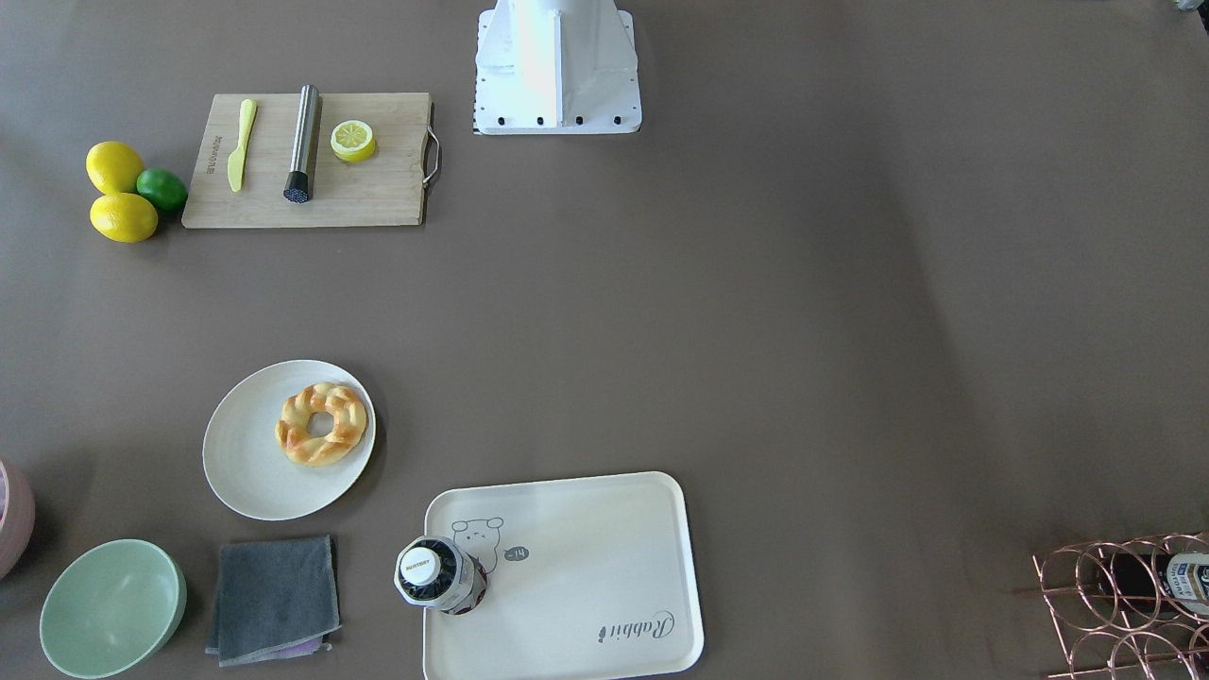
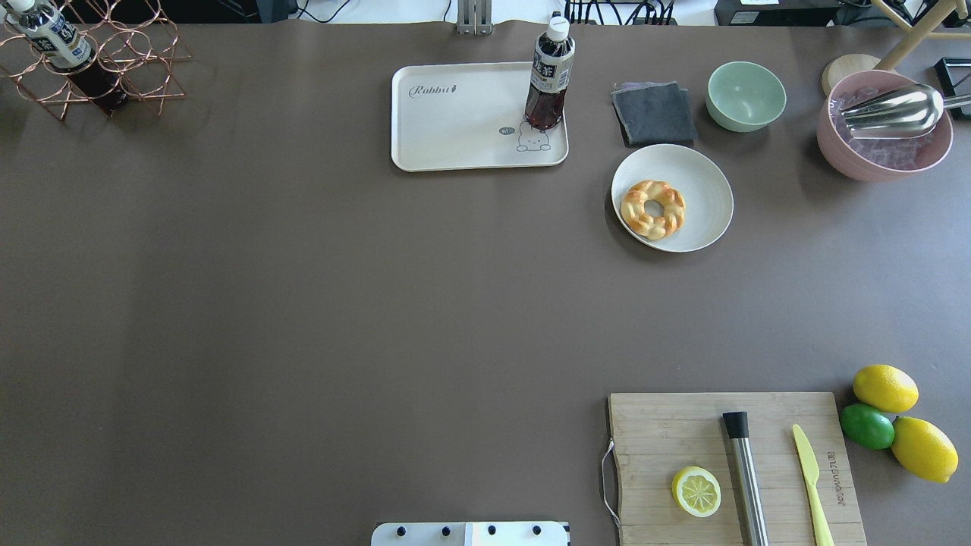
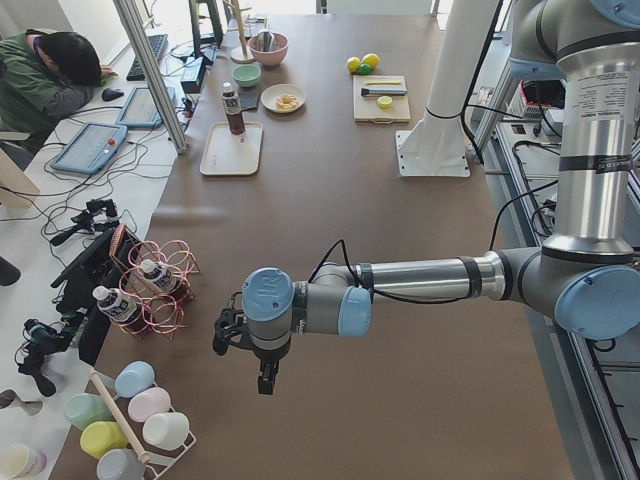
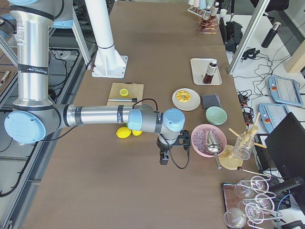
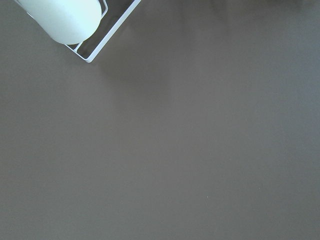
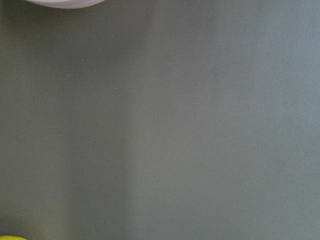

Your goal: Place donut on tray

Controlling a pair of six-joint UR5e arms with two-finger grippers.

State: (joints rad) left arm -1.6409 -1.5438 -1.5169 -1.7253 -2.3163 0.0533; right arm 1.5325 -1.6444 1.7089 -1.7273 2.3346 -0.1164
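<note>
The golden-brown braided donut (image 1: 321, 424) lies on a round off-white plate (image 1: 246, 472), also in the overhead view (image 2: 652, 209). The cream-white tray (image 1: 586, 567) with the bear drawing and "Rabbit" script lies beside the plate (image 2: 455, 121). A dark tea bottle (image 2: 548, 76) stands upright on the tray's corner by the bear. My left gripper (image 3: 265, 382) hangs over the table's far left end, far from both. My right gripper (image 4: 163, 160) hangs over the right end near the pink bowl. Both show only in the side views, so I cannot tell whether they are open or shut.
A wooden cutting board (image 2: 683, 425) holds a lemon half (image 2: 696, 491), a steel muddler and a yellow knife. Two lemons and a lime (image 2: 867, 425) lie beside it. A grey cloth (image 2: 653, 112), green bowl (image 2: 746, 95), pink bowl (image 2: 884, 129) and copper bottle rack (image 2: 91, 68) line the far edge.
</note>
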